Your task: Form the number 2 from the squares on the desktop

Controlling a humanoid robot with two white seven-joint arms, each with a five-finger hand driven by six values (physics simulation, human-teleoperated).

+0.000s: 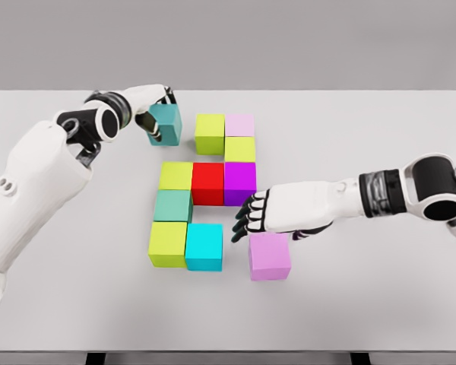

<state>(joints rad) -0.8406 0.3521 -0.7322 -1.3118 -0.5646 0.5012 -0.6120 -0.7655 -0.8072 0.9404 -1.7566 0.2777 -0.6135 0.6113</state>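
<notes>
Coloured squares are forming a near-complete figure 2 on the white worktop [380, 122]. The left hand [158, 114] is gripping a teal square [166, 124] at the top-left end of the figure, just beside the lime square [210, 133], its fingers wrapped around the block. The right hand [267, 214] is hovering with fingers spread and holding nothing, just above a pink square [270, 256] that is lying apart from the cyan square [204, 246] in the bottom row. Both end pieces appear to be in play: the teal one is being seated in the top row, and the pink one is waiting to be slid leftward against the cyan one, which likely calls for a gentle, straight push.
</notes>
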